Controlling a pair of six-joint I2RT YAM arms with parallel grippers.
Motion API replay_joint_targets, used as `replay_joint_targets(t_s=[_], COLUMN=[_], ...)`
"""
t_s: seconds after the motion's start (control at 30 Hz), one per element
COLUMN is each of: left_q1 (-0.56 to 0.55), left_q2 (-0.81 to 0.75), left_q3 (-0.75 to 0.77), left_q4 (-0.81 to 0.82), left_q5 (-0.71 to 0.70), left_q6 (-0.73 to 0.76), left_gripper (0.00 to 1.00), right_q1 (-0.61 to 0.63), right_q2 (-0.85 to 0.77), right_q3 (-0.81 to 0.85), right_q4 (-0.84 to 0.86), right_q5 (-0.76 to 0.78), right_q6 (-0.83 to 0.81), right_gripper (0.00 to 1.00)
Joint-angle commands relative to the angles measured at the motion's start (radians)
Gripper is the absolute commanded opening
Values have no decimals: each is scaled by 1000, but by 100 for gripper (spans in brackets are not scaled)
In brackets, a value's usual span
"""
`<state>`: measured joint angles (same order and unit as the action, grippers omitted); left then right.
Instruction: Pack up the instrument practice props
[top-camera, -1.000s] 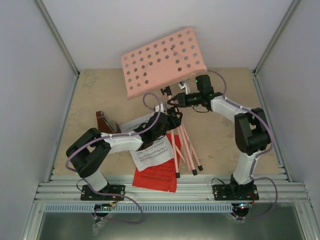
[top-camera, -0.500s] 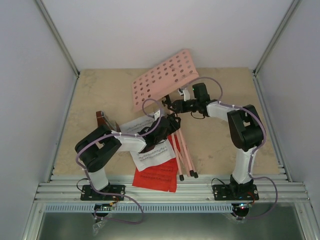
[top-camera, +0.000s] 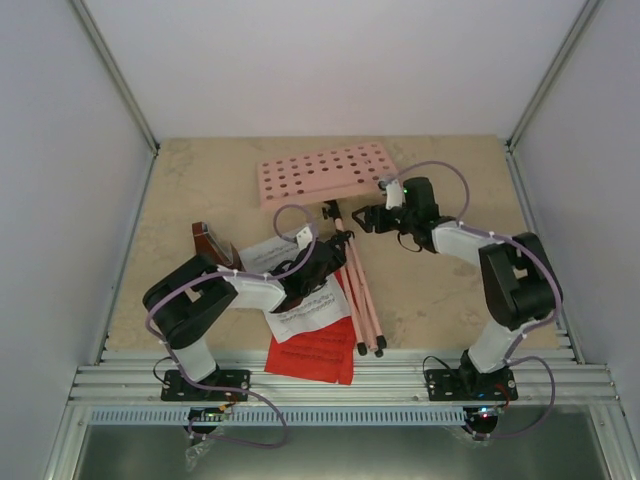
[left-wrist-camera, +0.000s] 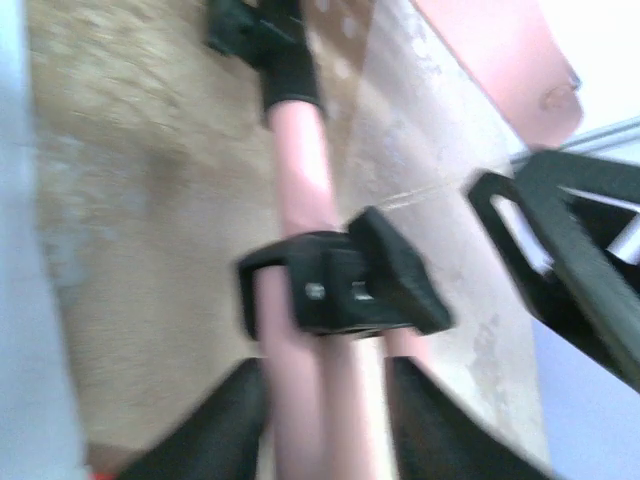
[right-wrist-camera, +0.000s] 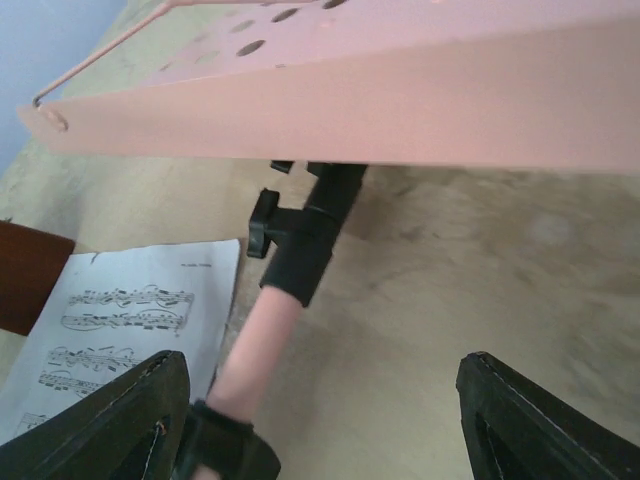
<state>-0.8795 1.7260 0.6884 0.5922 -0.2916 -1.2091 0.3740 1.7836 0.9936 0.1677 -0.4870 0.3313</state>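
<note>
While my left tool (left-wrist-camera: 325, 410) clamps the pink hole-dotted tripod music stand (top-camera: 320, 175), right tool's (right-wrist-camera: 325, 400) released; desk-folding's probably next.

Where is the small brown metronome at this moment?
In the top view, the metronome sits on the left half of the table, just beyond the left arm and left of the white music sheet.

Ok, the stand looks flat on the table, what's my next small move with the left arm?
Probably open the left end effector and lift it clear. The stand lies on the table with its legs bunched together, so it seems to need no support, and the right end effector is open and holds nothing.
</note>
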Motion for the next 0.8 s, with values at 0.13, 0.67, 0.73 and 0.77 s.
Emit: replay_joint_targets(t_s=[0.13, 0.67, 0.73, 0.77], left_q1=[-4, 43, 55, 66], left_q2=[-86, -329, -388, -413], left_q3=[35, 122, 167, 179], left_q4=[183, -79, -210, -251], left_q5=[-109, 35, 48, 68], left_q6=[24, 404, 483, 516], left_gripper=[5, 96, 99, 99], right_q1=[-23, 316, 384, 406], right_q2=[-255, -612, -604, -590], right_q3=[-176, -392, -395, -393], right_q4=[-33, -357, -391, -403], right_q5=[170, 415, 501, 542], right_q6=[5, 13, 33, 41], right_gripper=[78, 85, 85, 85])
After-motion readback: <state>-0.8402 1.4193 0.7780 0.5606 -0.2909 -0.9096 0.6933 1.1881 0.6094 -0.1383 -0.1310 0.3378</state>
